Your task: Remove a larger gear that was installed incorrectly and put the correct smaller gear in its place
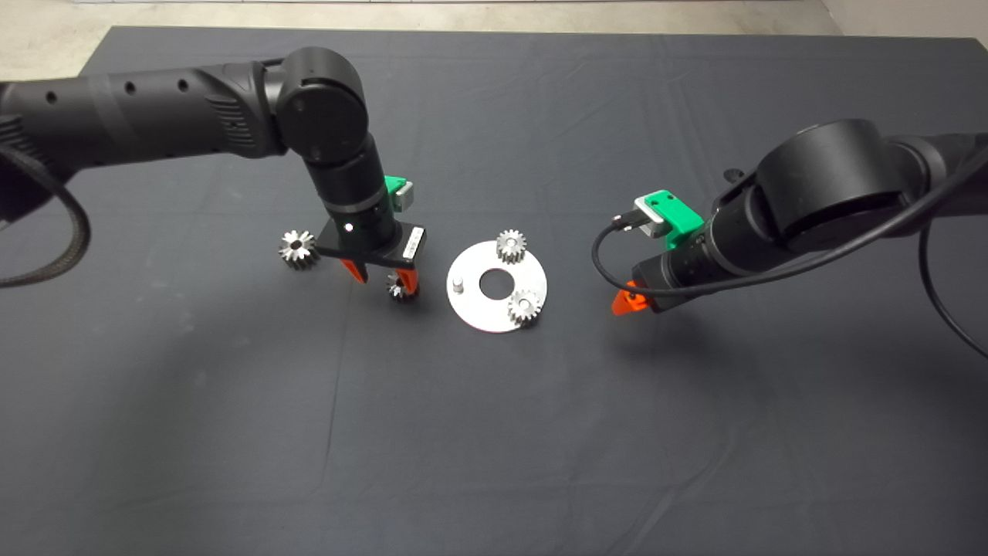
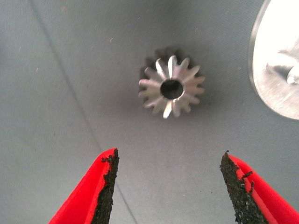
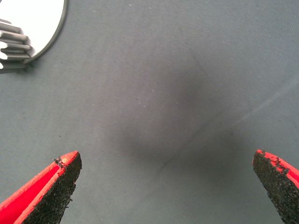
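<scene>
The smaller gear lies on the mat just left of the round silver plate. My left gripper hangs open right above it. In the left wrist view the gear lies flat, bore up, ahead of the open gripper, untouched. The larger gear lies on the mat to the left of that gripper. The plate holds two small gears and one bare pin. My right gripper is open and empty over bare mat to the right of the plate.
The plate has a round centre hole. Its edge shows in the left wrist view. The right wrist view shows the plate's edge, one mounted gear and the open right gripper.
</scene>
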